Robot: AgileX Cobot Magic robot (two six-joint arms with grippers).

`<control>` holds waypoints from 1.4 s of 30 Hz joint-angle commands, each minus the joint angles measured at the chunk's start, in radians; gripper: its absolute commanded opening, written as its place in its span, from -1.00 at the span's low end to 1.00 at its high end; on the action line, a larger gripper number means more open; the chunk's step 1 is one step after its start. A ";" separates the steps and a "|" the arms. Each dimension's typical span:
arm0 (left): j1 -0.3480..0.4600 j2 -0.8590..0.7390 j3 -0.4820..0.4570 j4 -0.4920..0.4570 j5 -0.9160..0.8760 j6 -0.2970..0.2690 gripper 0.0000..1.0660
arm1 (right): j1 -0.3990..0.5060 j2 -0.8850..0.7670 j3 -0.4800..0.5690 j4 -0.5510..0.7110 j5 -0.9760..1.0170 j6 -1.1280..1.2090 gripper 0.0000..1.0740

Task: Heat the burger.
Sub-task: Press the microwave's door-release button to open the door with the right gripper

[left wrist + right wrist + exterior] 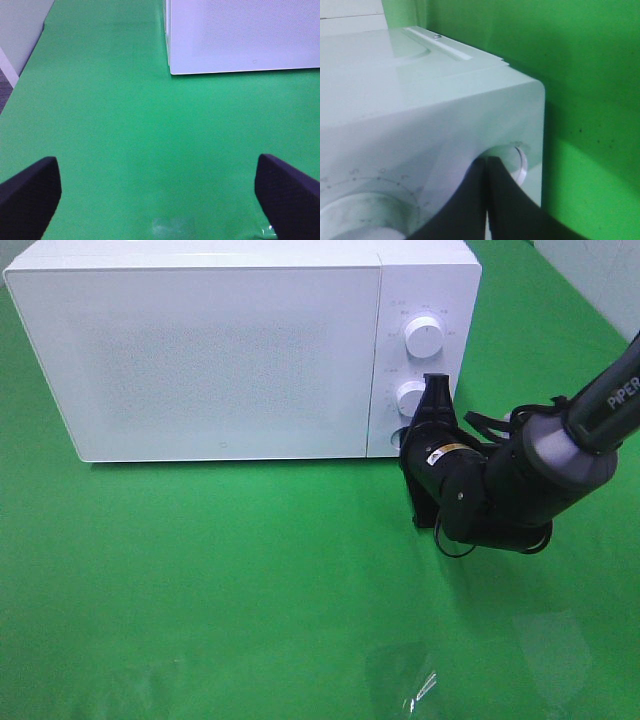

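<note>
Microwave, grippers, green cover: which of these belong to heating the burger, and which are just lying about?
Part of the job:
- microwave, door closed
- its control panel
- right gripper, shut, tip at the panel
- burger: not in view

Just there:
- green table cover
- left gripper, open over bare cover
</note>
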State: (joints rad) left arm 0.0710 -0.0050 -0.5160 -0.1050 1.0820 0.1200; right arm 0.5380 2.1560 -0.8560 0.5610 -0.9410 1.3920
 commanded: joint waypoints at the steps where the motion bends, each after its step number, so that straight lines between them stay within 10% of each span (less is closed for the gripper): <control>1: 0.004 -0.006 -0.001 -0.003 -0.012 -0.008 0.83 | -0.016 -0.012 -0.027 0.001 -0.186 -0.010 -1.00; 25: 0.004 -0.006 -0.001 -0.003 -0.012 -0.008 0.83 | -0.016 0.078 -0.140 -0.009 -0.349 -0.014 -1.00; 42: 0.004 -0.006 -0.001 -0.003 -0.012 -0.008 0.83 | 0.017 0.004 0.017 -0.034 -0.115 0.110 -0.98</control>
State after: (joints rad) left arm 0.0710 -0.0050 -0.5160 -0.1050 1.0820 0.1200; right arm 0.5530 2.1970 -0.8500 0.5440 -1.0360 1.4710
